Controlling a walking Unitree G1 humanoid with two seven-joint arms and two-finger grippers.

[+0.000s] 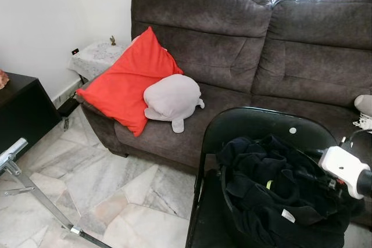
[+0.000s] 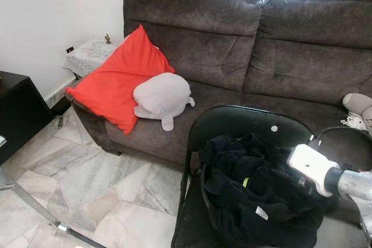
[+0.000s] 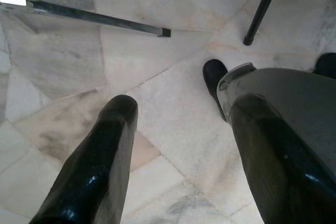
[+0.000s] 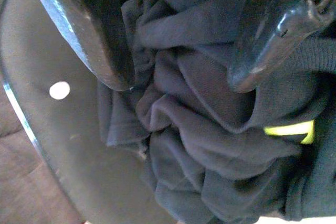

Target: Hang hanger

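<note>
The right tool [image 4: 181,85], fingers apart, hovers just over a crumpled black garment [image 1: 273,190] heaped on a black folding chair [image 1: 256,123] before the brown sofa [image 1: 232,45], while the left tool [image 3: 181,140], also apart, hangs above the marble floor [image 3: 173,51]; I cannot make out a hanger.

The big brown sofa [image 1: 261,45] looks soft and fuzzy. The black crumpled cloth [image 1: 273,184] is matt. The black round chair [image 1: 256,123] is smooth and shiny. The pale stone floor [image 1: 104,190] gleams.
</note>
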